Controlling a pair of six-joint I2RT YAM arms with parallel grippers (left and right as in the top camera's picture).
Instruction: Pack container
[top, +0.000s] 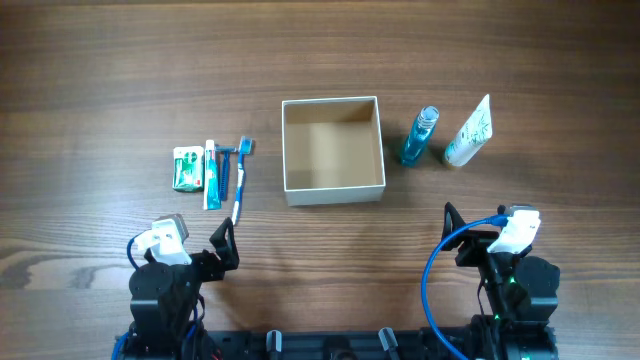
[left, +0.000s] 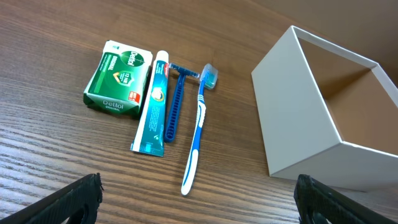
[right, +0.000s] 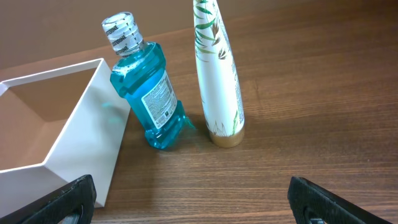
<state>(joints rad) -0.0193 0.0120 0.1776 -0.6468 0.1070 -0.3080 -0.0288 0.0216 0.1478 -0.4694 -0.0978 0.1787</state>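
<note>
Both left fingers (left: 74, 200) and right fingers (right: 62, 202) spread, tips cropped; container (left: 298, 112) partly cut off.

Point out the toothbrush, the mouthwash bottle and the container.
toothbrush (left: 198, 134), left wrist view, middle of its blue-and-white handle.
mouthwash bottle (right: 155, 99), right wrist view, on its label.
container (top: 333, 196), overhead view, on its near white wall.

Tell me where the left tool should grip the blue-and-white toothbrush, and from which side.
Grip the toothbrush on the lower handle, coming straight down from above with the left tool, fingers across the handle. It lies flat on the table, and only that near end sticks out past the razor and toothpaste, so both sides look free there.
</note>
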